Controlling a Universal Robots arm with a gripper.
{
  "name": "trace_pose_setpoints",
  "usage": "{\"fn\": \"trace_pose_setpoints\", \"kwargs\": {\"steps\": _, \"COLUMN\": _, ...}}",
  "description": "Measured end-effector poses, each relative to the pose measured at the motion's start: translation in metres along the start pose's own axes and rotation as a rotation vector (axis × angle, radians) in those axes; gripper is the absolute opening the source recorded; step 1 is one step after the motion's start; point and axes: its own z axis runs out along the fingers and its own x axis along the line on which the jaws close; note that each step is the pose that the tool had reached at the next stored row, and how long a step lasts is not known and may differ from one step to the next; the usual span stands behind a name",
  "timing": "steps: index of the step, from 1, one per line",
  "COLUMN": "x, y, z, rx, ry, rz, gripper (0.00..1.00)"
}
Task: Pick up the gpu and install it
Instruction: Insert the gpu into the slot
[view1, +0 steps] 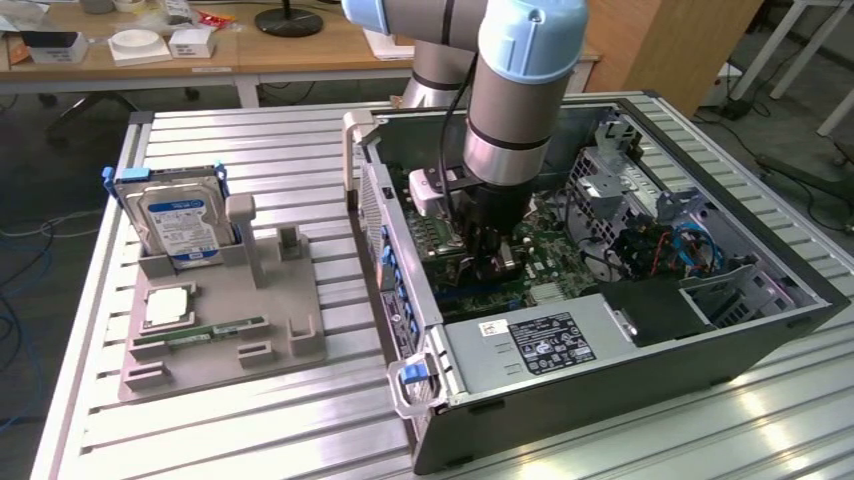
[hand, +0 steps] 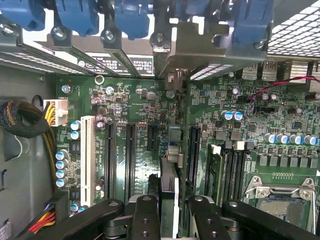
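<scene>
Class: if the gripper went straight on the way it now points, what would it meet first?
Probably the motherboard, near its black expansion slots, with the gpu held edge-on in the gripper touching first. How far off is unclear.

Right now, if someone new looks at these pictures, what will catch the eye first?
First, the grey-and-blue robot arm reaching into the open computer case on the slatted metal table. In the wrist view its claw grips the gpu edge-on over the green motherboard. A blue-labelled hard drive stands upright at the exterior view's left.
</scene>
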Motion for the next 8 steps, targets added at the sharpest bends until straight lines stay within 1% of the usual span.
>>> {"fn": "trace_pose_setpoints", "kwargs": {"steps": 8, "x": 0.0000, "y": -0.0001, "z": -0.0019, "rx": 0.0000, "ry": 0.0000, "rz": 0.000, "gripper": 0.27}}
